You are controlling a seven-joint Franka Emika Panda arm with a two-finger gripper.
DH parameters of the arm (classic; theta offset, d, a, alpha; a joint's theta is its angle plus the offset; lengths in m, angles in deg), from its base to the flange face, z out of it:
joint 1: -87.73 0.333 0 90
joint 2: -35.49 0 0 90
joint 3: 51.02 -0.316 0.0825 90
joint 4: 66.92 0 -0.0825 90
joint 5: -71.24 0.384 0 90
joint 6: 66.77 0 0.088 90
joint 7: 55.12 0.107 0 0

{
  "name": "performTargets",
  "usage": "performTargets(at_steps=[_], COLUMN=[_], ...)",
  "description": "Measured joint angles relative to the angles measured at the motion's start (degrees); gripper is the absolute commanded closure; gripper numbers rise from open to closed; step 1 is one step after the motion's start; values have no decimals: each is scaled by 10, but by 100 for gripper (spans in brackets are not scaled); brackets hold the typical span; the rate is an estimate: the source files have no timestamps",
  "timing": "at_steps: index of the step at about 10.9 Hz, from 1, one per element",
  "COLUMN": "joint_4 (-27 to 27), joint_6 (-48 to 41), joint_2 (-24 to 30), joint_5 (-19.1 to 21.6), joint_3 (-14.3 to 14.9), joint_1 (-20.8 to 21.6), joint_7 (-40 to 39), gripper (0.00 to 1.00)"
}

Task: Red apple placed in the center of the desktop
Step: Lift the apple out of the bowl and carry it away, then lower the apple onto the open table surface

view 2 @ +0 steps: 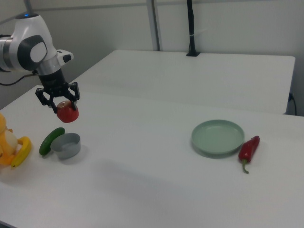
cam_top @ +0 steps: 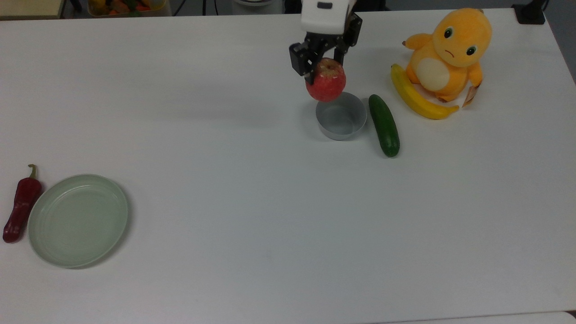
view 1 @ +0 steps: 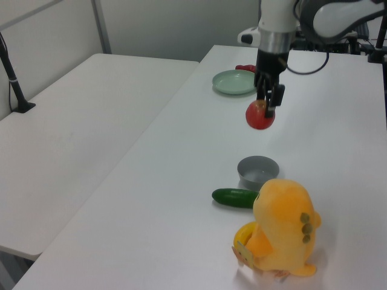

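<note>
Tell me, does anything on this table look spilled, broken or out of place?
Nothing stands out. The apple hangs in the gripper above the empty grey bowl. The cucumber, banana, plush toy, green plate and chili sit neatly on the table.

A second white table (view 1: 91,115) stands alongside, before a plain grey wall (view 1: 175,24)

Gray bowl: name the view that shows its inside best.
The top view: it looks straight down into the empty gray bowl. The left view and the right view show it from the side, mostly wall and rim.
</note>
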Motion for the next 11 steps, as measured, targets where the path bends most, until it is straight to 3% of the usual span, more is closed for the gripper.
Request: performTargets(at_steps=[5,11], joint_4=[-3,-15], joint_6=[-5,-5], joint_2=[5,-1], joint_5=[1,1], joint_3=[23,129], joint_1=[-17,-34], joint_7=[0,-69], gripper=[100,100])
